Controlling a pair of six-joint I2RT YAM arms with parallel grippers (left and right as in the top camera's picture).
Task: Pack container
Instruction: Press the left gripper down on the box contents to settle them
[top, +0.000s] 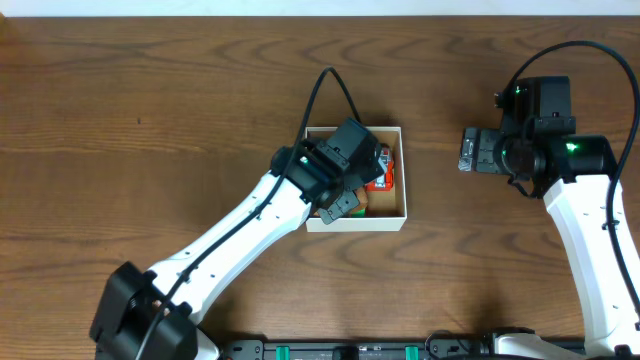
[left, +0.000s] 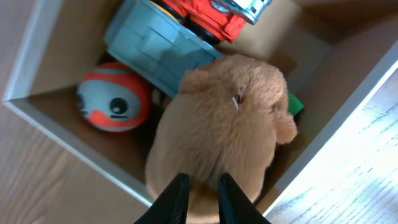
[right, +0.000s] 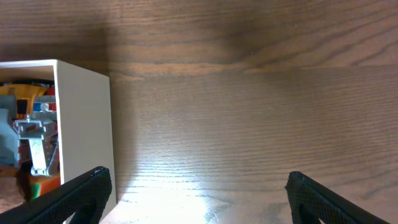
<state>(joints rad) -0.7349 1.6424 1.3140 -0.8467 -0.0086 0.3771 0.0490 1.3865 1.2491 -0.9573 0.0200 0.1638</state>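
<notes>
**Setting:** robot manipulation bench, probably a laboratory. The views stop at the tabletop's edges, so this rests on the equipment alone.

**Evidence:**
- Tabletop (top: 150, 100): dark wood grain, fills the overhead view.
- Left arm (top: 230, 240) and right arm (top: 590, 240): white shells with black joints, entering from the lower left and lower right of the frame.
- Green indicator lights (top: 572, 147): lit on the right arm, upper right.
- Black mounting rail (top: 380, 350): runs along the bottom edge and carries green clips.
- Test props, centre: a low white-walled container (top: 356, 222) holding a plush toy (left: 217, 130), a red-and-grey ball (left: 114, 98) and a red toy vehicle (left: 211, 15).
</notes>
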